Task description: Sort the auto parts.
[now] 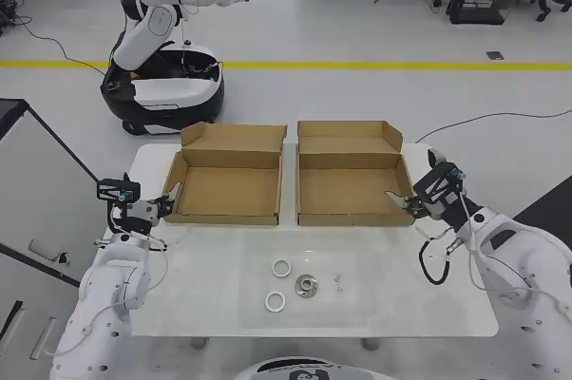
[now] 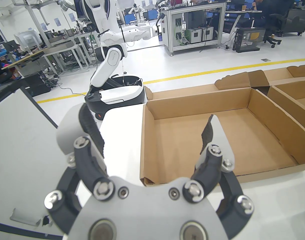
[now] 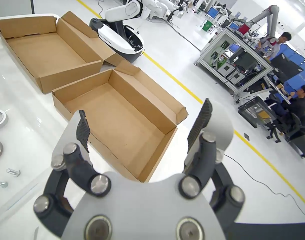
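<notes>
— Where are the parts?
— On the table (image 1: 219, 285), on the robot's side of the boxes: a ring (image 1: 281, 268), a second ring (image 1: 275, 302), a hub (image 1: 306, 284) between them, and two bolts (image 1: 337, 278) just beside the hub. The top view gives all five at once.
— And the wrist views?
— The right one catches one ring, the hub and the bolts at its edge. The left one looks into the left box (image 2: 180, 138), with the right box (image 1: 351, 180) beyond it.
— The claws?
— The left claw (image 2: 147, 112) is spread wide, gripping nothing, at the left box's near outer corner. The right claw (image 3: 144, 107) is just as wide, also with nothing in it, over the right box's near outer corner.
— Any writing?
— Some print on a dark panel (image 3: 290, 68) far behind, too small to read.
</notes>
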